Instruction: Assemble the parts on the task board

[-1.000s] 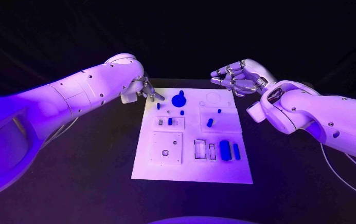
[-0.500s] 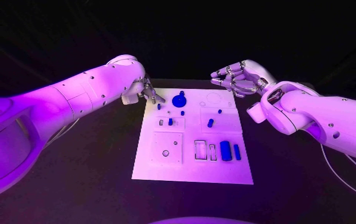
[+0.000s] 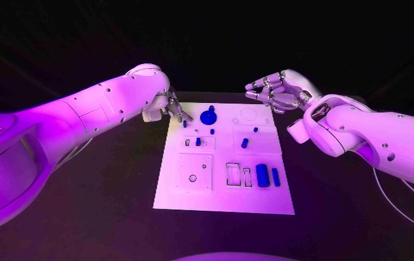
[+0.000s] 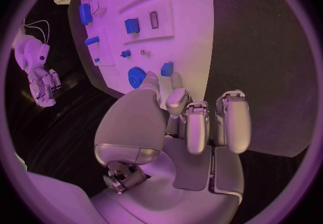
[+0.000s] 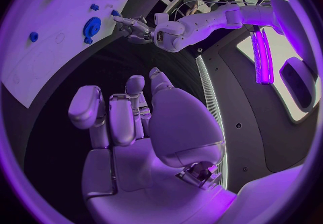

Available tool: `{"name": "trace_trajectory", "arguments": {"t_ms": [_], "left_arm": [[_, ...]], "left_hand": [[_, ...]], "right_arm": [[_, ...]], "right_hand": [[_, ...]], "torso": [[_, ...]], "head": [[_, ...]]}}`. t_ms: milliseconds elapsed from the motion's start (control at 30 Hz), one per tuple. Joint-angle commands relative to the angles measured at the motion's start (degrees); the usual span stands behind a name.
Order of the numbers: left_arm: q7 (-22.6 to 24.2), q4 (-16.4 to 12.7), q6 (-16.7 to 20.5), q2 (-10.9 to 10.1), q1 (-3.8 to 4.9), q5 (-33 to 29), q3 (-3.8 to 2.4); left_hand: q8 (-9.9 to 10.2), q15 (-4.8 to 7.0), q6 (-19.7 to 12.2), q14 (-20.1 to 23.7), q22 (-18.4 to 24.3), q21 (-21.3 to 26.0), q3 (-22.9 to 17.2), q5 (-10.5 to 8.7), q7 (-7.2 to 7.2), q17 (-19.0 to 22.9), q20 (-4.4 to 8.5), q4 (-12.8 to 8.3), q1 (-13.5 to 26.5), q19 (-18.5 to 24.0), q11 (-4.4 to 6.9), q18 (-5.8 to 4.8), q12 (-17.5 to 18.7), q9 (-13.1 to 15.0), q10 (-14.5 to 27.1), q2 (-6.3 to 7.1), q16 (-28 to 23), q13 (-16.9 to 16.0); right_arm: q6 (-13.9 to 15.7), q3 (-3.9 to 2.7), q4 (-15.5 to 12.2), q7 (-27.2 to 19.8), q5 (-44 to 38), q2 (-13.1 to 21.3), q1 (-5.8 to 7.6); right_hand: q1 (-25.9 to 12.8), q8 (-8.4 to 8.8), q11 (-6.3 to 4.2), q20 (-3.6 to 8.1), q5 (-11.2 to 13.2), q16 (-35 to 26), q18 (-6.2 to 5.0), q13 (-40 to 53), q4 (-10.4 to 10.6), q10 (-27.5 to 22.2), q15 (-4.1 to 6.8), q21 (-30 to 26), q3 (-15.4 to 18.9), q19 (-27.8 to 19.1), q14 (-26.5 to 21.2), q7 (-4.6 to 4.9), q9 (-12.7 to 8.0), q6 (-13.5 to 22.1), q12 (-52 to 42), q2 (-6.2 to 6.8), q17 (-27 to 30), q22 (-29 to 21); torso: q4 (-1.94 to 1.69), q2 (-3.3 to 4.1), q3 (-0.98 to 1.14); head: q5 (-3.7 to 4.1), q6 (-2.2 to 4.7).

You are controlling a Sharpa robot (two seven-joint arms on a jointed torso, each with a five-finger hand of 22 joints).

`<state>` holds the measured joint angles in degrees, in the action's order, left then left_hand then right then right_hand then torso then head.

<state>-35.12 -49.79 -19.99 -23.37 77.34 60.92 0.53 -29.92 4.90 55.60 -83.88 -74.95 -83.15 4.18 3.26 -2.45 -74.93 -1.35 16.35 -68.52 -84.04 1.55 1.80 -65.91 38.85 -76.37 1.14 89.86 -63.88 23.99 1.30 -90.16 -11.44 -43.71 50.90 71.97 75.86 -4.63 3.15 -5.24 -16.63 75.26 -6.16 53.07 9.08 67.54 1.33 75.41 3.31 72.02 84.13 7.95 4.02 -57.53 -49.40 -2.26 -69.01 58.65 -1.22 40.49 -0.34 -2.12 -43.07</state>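
Fingers of the silver left hand [image 3: 170,109] reach toward the far left corner of the white rectangular task board [image 3: 222,198], tips just beside a small blue peg [image 4: 167,68] and near the blue toothed gear [image 3: 208,117]; whether they pinch anything I cannot tell. Probably it is lining up to take a piece. Silver right hand [image 3: 276,91] hovers curled and empty off the far right corner over the black desk [image 3: 103,213], likely waiting clear.

One task board [image 3: 222,198] — roughly eight blue parts [image 3: 208,117] — two hands [image 3: 274,93].
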Motion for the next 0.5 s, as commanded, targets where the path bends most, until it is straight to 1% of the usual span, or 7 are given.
{"name": "trace_trajectory", "arguments": {"t_ms": [33, 200, 500], "left_arm": [[0.6, 0.0, -1.8, 0.2, 0.01, -0.3, 0.0], [0.6, 0.0, -2.0, 0.3, 0.01, -0.3, 0.02], [0.6, 0.4, -2.2, 0.4, -0.03, -0.3, 0.07]], "left_hand": [[-0.2, -0.03, 0.4, -6.1, -8.6, -0.3, -0.1, -0.21, 0.1, -15.1, -0.14, -0.3, -0.7, -2.4, 0.04, 0.24, -0.3, 0.1, -0.4, -0.06, 0.1, -0.1], [-0.2, -0.03, 0.4, -6.1, -8.6, -0.3, -0.1, -0.21, 0.1, -15.1, -0.14, -0.3, -0.7, -2.4, 0.04, 0.24, -0.3, 0.1, -0.4, -0.06, 0.1, -0.1], [-0.4, 0.02, 0.6, -6.1, -8.7, -0.3, -0.2, -0.21, 0.18, -15.1, -0.09, -0.3, -1.3, -2.5, 0.1, 0.22, -0.3, 0.2, -0.5, -0.48, 0.1, -0.1]], "right_arm": [[-0.8, 0.0, 0.0, -0.5, -0.2, -0.1, -0.04], [-0.8, 0.0, 0.0, -0.5, -0.2, -0.1, -0.04], [-0.9, 0.0, 0.0, -0.5, -0.2, -0.1, -0.04]], "right_hand": [[0.0, -0.06, 0.01, 0.12, -0.3, -0.2, -0.32, 0.0, 0.0, -0.4, -0.21, -0.2, 0.0, -0.4, 1.3, 0.21, 0.0, 0.2, 0.1, -0.44, 0.1, -0.1], [0.0, -0.06, 0.01, 0.12, -0.3, -0.2, -0.32, 0.0, 0.0, -0.4, -0.21, -0.2, 0.0, -0.4, 1.3, 0.21, 0.0, 0.2, 0.1, -0.44, 0.1, -0.1], [0.0, -0.06, 0.01, 0.12, -0.3, -0.2, -0.32, 0.0, 0.0, -0.4, -0.21, -0.2, 0.0, -0.4, 1.3, 0.21, 0.0, 0.2, 0.1, -0.44, 0.1, -0.1]], "torso": [[-0.01, 0.0, -0.01], [0.0, 0.0, -0.01], [0.0, 0.01, -0.03]], "head": [[0.03, -0.01], [0.07, -0.03], [0.06, -0.2]]}}
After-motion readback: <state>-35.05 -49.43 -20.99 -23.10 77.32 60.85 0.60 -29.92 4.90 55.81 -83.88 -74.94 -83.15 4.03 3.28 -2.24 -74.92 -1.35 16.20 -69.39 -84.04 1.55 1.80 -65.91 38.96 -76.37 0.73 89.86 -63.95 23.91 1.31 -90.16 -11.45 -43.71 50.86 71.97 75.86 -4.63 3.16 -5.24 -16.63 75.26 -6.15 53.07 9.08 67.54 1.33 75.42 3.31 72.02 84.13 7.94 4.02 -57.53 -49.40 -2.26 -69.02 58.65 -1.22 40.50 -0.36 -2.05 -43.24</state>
